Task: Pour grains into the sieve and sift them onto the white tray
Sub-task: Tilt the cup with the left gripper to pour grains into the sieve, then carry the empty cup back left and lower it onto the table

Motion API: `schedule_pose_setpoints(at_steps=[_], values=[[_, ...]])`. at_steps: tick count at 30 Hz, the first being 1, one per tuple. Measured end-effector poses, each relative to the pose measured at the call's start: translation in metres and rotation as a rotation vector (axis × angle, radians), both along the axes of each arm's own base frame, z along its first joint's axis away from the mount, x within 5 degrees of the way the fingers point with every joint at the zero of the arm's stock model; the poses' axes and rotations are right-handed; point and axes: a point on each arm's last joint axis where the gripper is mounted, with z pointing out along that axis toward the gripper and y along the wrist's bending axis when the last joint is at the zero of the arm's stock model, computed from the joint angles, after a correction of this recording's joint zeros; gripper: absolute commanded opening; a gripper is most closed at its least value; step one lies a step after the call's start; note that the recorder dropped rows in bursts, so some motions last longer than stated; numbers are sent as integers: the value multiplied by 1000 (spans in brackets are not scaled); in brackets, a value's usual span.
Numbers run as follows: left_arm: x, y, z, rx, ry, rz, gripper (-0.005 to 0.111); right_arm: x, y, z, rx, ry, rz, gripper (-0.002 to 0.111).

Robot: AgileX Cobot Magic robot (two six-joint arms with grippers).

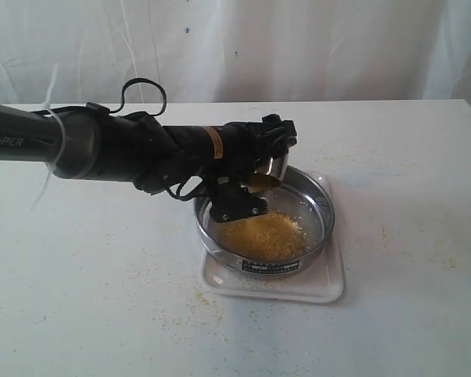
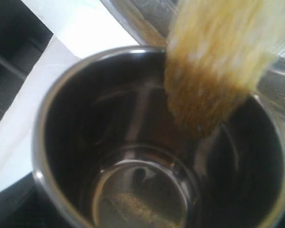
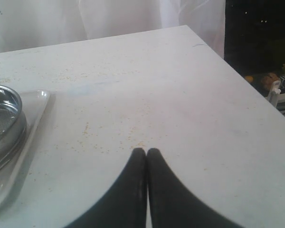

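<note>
Exterior view: left gripper (image 1: 257, 169) clamps the nearly empty cup (image 1: 276, 166), grains (image 1: 263, 234) heaped in the sieve (image 1: 318, 206) below it, sifting onto the white tray (image 1: 330, 283) remains; right gripper (image 3: 146, 152) closed, empty.

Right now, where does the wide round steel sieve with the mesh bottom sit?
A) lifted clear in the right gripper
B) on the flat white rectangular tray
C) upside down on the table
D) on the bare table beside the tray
B: the sieve rests on the white tray, whose rim shows around it, with golden-yellow grains heaped on its mesh under the tipped small steel cup.
</note>
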Motion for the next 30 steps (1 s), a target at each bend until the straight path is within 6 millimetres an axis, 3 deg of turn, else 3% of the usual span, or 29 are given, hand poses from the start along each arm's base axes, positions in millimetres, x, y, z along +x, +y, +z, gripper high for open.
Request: schedule_pose_setpoints(at_steps=[9,19,25,29,30], values=[[-1,-6,9,-44,-99,-66,0,0,0,0,0,0,0,0],[2,-4,12,-138,-64,-4,0,0,0,0,0,0,0,0],[10,12,34,-743,208,319,0,0,0,0,0,0,0,0],[16,53,70,-1187,378,526,0,0,0,0,0,0,0,0],[16,71,81,-1316,427,586,0,0,0,0,0,0,0,0]])
